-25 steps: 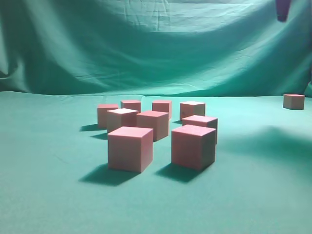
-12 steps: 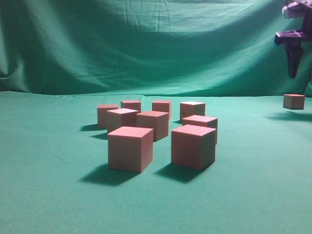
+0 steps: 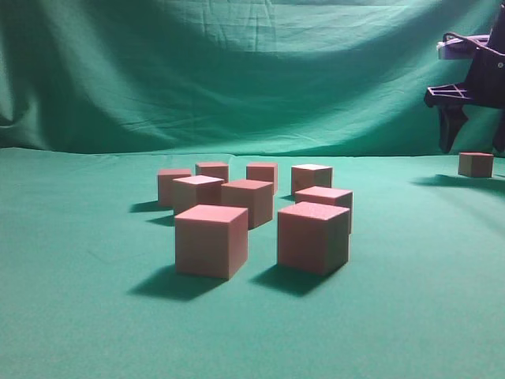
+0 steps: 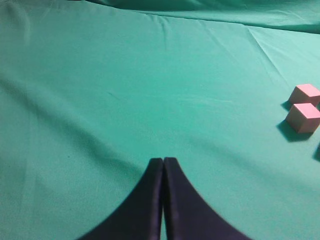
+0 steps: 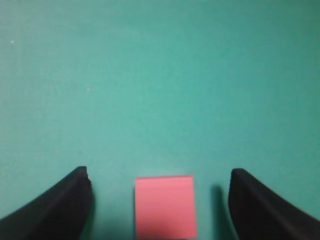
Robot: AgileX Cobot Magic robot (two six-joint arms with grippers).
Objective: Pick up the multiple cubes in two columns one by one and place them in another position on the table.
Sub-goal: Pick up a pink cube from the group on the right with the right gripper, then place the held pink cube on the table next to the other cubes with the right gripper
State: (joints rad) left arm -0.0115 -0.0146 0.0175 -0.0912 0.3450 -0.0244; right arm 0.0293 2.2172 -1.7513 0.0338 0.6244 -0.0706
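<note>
The left gripper (image 4: 163, 162) never shows in the exterior view; its wrist camera has its fingers pressed together on nothing, over bare table (image 4: 125, 90), with two cubes (image 4: 303, 117) at the right edge. Mid-table, nine cubes (image 3: 211, 241) stand grouped. Far right sits a lone cube (image 3: 476, 164); the right gripper (image 3: 473, 126), half cut off by the frame, has dropped lower than half a second ago and hangs above it, spread wide, fingers (image 5: 60, 205) either side of it (image 5: 165, 206), apart.
</note>
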